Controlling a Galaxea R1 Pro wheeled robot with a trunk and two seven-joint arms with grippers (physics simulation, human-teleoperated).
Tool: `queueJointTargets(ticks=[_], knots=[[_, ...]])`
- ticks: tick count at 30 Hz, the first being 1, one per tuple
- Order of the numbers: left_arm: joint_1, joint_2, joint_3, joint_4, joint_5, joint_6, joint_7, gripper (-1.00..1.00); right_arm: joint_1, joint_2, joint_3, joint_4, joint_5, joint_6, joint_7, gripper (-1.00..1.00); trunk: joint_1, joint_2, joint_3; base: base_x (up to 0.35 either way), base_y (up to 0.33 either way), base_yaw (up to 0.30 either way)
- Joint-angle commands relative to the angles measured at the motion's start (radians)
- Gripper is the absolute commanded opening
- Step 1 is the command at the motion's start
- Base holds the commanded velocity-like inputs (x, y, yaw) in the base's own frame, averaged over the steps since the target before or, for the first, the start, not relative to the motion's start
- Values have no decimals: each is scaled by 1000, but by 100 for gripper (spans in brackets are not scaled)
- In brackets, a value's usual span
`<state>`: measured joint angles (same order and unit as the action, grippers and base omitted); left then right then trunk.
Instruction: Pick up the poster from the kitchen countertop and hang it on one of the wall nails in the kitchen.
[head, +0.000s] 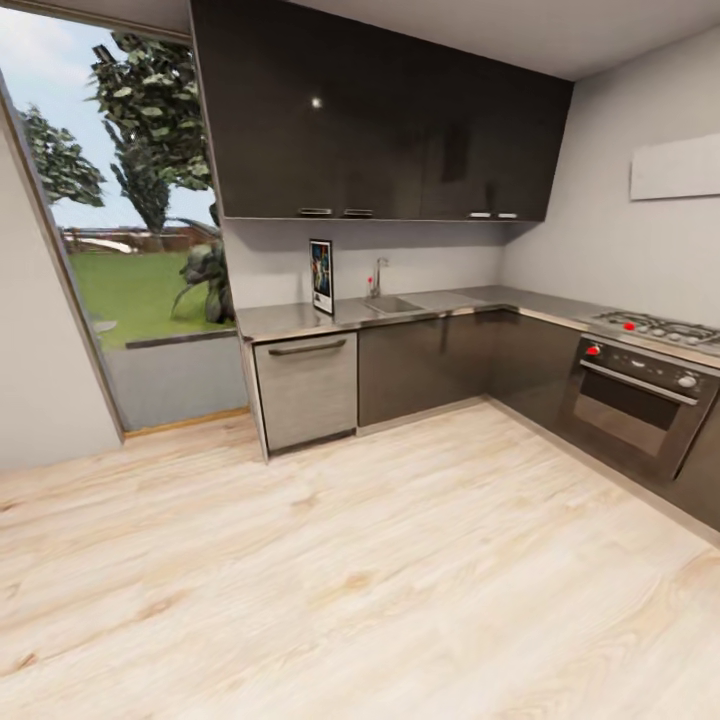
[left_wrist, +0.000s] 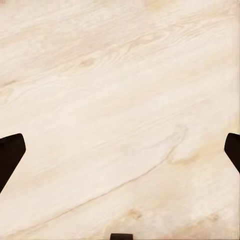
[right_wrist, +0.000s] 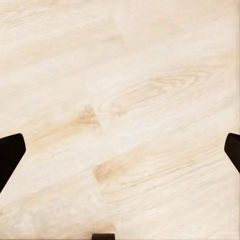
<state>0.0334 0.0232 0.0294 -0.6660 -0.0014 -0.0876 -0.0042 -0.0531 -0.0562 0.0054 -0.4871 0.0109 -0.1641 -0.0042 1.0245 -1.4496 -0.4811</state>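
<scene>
Your left gripper (left_wrist: 120, 150) was spread wide, its two dark fingertips (left_wrist: 10, 155) sitting at opposite edges of the left wrist view with nothing between them. Beneath it lay only the pale wood floor (left_wrist: 120, 90), with grain lines running slantwise. Your right gripper (right_wrist: 120, 150) was spread just as wide and held nothing, and it hung over the same plank floor, where a seam between boards crossed under the fingers.

Beyond both grippers, the head view showed the floor stretching ahead to the dark base cabinets (head: 425, 365) and a steel-fronted dishwasher (head: 306, 390) at their left end. On top ran the grey L-shaped countertop (head: 290, 320), well away from either gripper. The poster (head: 321, 276) stood upright on that countertop, towards its left end, close to the back wall, its colourful face turned partly towards you. Just to the right of it were the inset sink (head: 392, 304) and the slim tap (head: 378, 277). Farther right, the countertop turned the corner to the hob (head: 655, 327) above the oven (head: 635, 400). Dark glossy wall cupboards (head: 380, 110) hung over the countertop, and a tall window (head: 130, 200) on the left looked onto grass and trees.
</scene>
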Motion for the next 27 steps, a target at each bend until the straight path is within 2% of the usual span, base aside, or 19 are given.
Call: queueJointTargets(ticks=[1, 27], knots=[[0, 0, 1, -1, 0, -1, 0, 100, -1, 0, 1, 1, 1, -3, 0, 100, 1, 0, -1, 287, -190, 5], [0, 0, 1, -1, 0, -2, 0, 100, -1, 3, 0, 1, -2, -2, 0, 100, 1, 0, -1, 288, -187, 3]])
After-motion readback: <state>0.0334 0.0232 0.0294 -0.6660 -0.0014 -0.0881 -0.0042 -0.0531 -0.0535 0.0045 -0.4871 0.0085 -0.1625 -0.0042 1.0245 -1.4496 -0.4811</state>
